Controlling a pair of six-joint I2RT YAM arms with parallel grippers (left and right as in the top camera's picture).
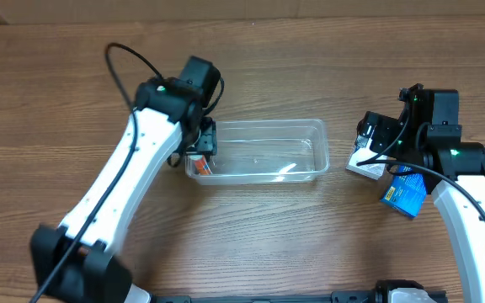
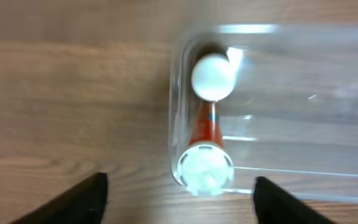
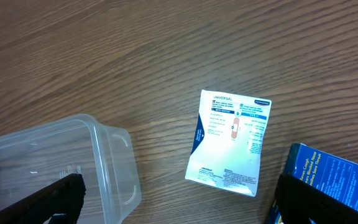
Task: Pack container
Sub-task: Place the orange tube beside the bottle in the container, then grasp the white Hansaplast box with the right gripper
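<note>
Brown wood-grain surface [image 1: 57, 76] is carrying every item shown. At the left, the white left arm [image 1: 116, 185] is reaching up and to the right, and the left claw [image 2: 179, 177] is hanging over the left end of the container [image 1: 263, 151]. Its two dark fingers [image 2: 86, 199] are standing wide apart and gripping nothing. The container, a clear rectangular tub with rounded corners and a rim, is lying near the middle of the surface with its long side running left to right. Inside it, two small bottles with white caps, one with an orange-red body, are standing upright by the left end wall. To the right of the container, near its right end but apart from it, a white packet [image 3: 232, 143] with blue print is lying flat on the wood. A blue box [image 3: 331, 180] is lying just beside the packet, farther right and nearer the robot; whether the two are touching cannot be told. The right arm [image 1: 470, 210] is partly covering both in the overhead view. The right claw [image 3: 180, 183] is hanging above the packet with its fingers spread wide, holding nothing.
</note>
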